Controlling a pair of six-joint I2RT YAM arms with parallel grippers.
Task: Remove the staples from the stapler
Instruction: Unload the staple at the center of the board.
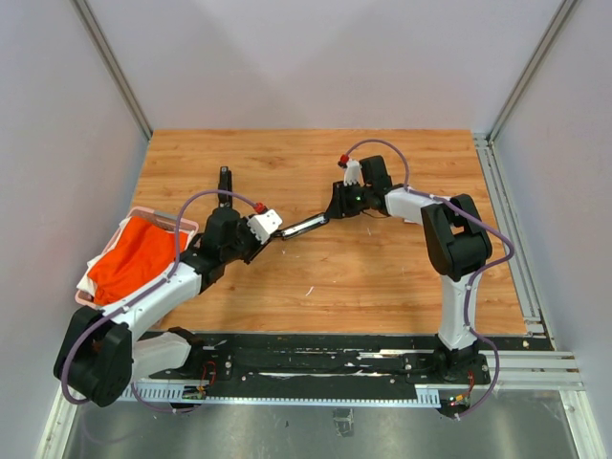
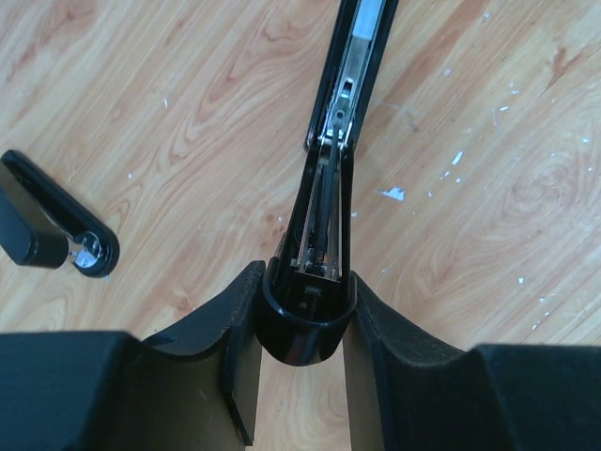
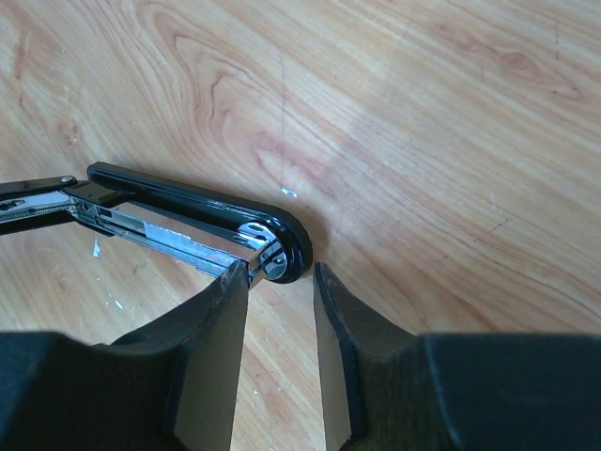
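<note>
Clamped in my left jaws, the stapler (image 2: 324,225) lies open; my right jaws stand narrowly apart at its tip, seemingly empty; unloading is left.

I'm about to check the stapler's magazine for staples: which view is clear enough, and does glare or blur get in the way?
Left wrist: the stapler is sharp along its open magazine, mild glare on the upper rail. Right wrist: sharp, but the metal strip glares and the far tabletop looks washed out. Top external: even light, stapler too small for detail.
</note>
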